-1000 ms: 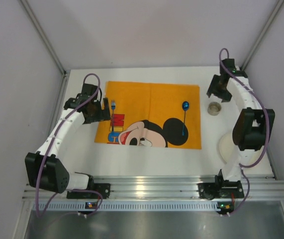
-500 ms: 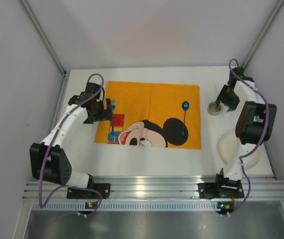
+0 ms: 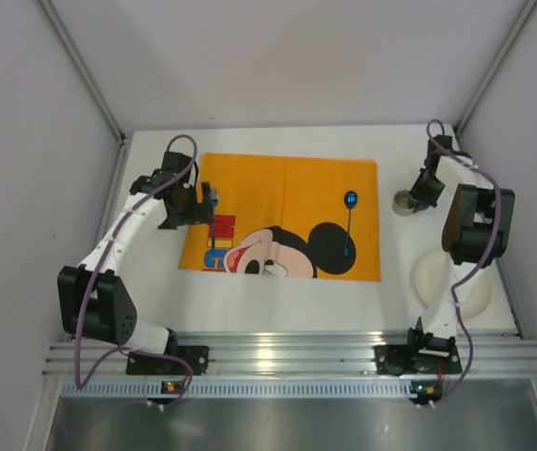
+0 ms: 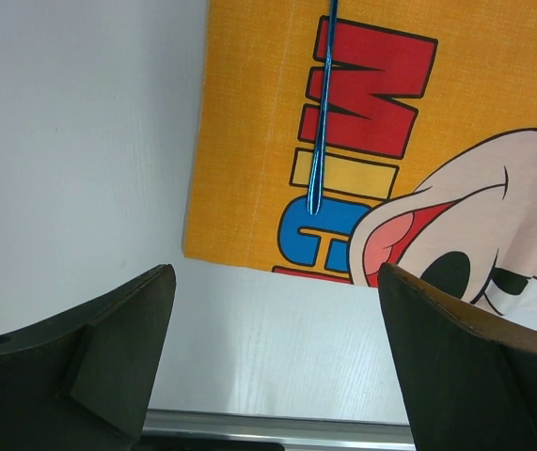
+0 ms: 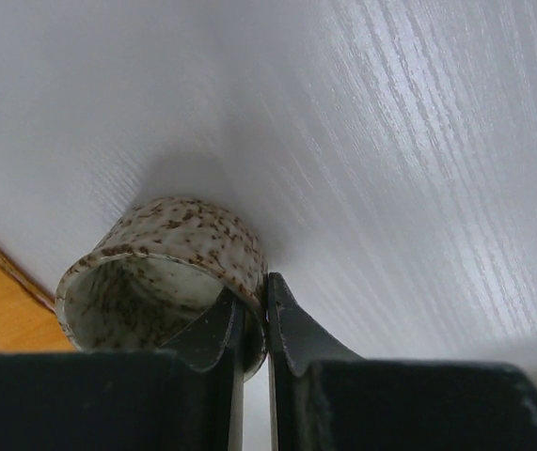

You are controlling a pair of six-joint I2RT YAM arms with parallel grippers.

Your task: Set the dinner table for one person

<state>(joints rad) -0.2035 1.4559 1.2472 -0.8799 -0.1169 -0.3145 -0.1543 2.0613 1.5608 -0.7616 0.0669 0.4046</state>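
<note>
The dinner table (image 3: pixel 277 299) is the white tabletop under everything. A speckled ceramic cup (image 3: pixel 402 202) stands on it to the right of the orange mat (image 3: pixel 287 188). My right gripper (image 3: pixel 418 195) is shut on the cup's (image 5: pixel 160 268) near wall, one finger inside the rim and one outside (image 5: pixel 266 315). My left gripper (image 3: pixel 202 203) hangs open over the mat's left edge. In the left wrist view a blue fork (image 4: pixel 321 122) lies on the mat ahead of the wide-apart fingers (image 4: pixel 108 362), with nothing between them.
A blue spoon (image 3: pixel 350 221) lies on the right part of the mat. A white plate (image 3: pixel 437 280) sits at the table's near right, partly under the right arm. Grey walls close in both sides and the back; a metal rail (image 3: pixel 277 357) runs along the near edge.
My right gripper swung in from above the cup, dropped onto its rim and closed on the wall. The left gripper shifted slightly right, over the fork, and stayed open.
</note>
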